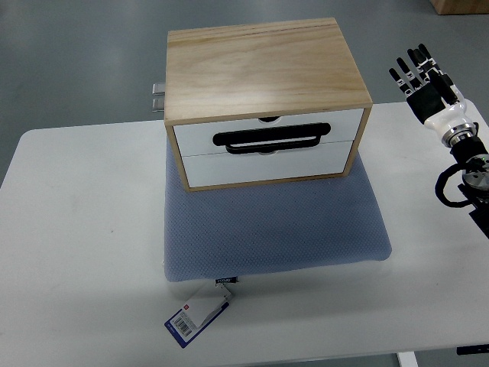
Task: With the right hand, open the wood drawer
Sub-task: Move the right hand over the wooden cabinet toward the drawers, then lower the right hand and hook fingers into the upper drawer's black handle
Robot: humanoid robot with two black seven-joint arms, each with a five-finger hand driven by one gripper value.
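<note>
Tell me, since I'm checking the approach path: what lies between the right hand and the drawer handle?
In the top view, nothing stands between the right hand and the black handle except the wooden box's right side wall and bare white table.

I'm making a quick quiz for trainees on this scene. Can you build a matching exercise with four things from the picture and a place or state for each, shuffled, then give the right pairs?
Things:
1. wooden drawer box
2. black handle
3. price tag
4. right hand

Places or states:
A. hanging off the blue mat's near edge
B. raised beside the box, fingers spread, holding nothing
C. standing on the mat, drawers closed
D. across the white drawer fronts

Pairs: 1-C, 2-D, 3-A, 4-B
</note>
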